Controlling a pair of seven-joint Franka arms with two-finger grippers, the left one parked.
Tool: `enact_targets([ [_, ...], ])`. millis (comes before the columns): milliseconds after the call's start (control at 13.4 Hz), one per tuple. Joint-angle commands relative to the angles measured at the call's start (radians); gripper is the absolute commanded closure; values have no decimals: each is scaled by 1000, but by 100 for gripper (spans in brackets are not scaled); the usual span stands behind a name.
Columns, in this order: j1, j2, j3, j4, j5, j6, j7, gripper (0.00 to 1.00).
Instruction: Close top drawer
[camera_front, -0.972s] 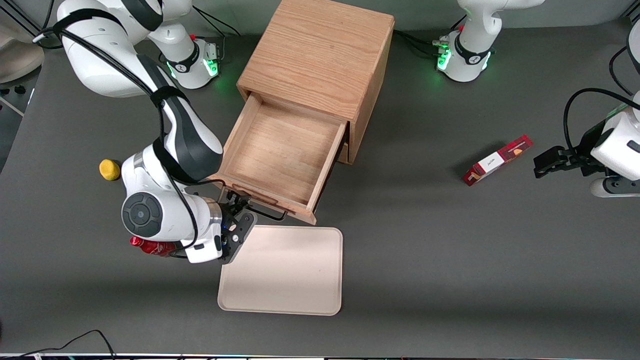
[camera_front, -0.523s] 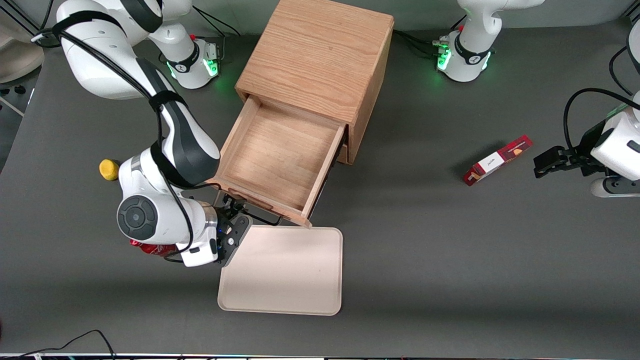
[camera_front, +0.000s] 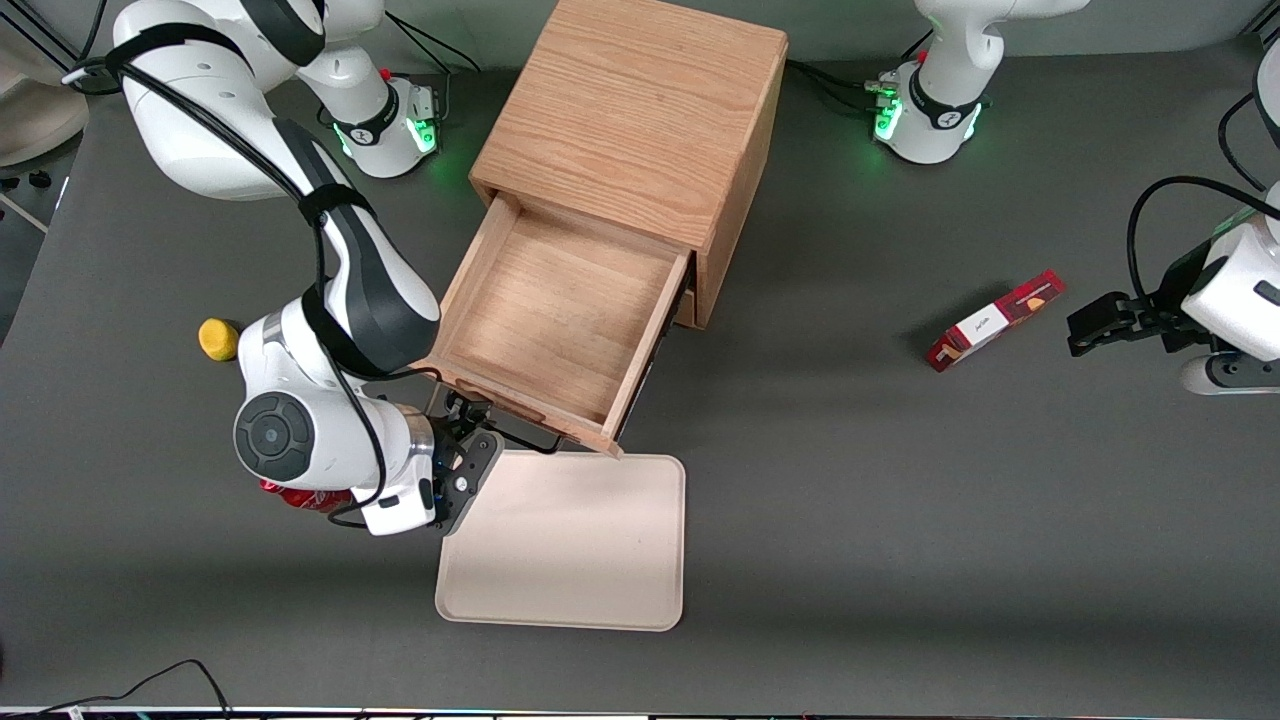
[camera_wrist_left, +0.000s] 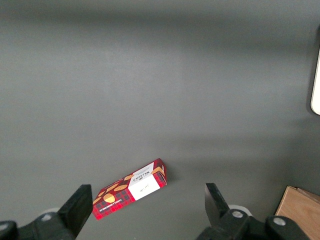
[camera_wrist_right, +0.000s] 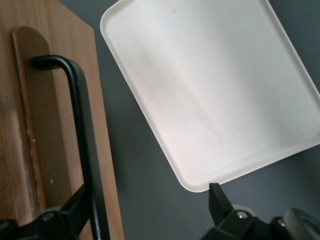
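**A:** Start with the big things; where does it all stand?

**B:** The worktop (camera_front: 900, 500) carries the cabinet (camera_front: 640, 110); the drawer (camera_front: 550, 310) juts from its front toward the front camera, pulled most of the way out, its tray bare; so the closing is, I judge, barely begun or not begun at all; nearly the whole travel is left.

**A:** And nearer the camera than the drawer?

**B:** A pale tray (camera_front: 565, 545) lies flat just in front of the drawer panel; its corner sits almost under the panel's edge; whether they touch I cannot say.

**A:** The end effector?

**B:** The end effector (camera_front: 465, 440) is at the drawer's front, by the handle (camera_wrist_right: 82, 130), at the working arm's end of the panel; in the wrist view its fingers (camera_wrist_right: 217, 200) are spread wide, one on the tray's side of the handle, the other close against the bar; it pinches nothing; whether that finger actually presses on the panel is hard to make out.

**A:** What is left, then?

**B:** A push on the panel straight into the cabinet until it sits flush; the risk, I think, is pushing off-centre so the drawer skews and binds.

**A:** Small things?

**B:** A box (camera_front: 995, 320) toward the parked arm's end; a yellow ball (camera_front: 219, 339) and something red (camera_front: 300, 495) half-hidden under the working arm; none in the drawer's path.
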Motion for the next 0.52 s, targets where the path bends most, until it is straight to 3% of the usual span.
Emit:
enact_targets([
  [0, -10, -4, -43, 28, -29, 64, -34, 0],
  [449, 2, -18, -11, 19, -27, 55, 11, 0],
])
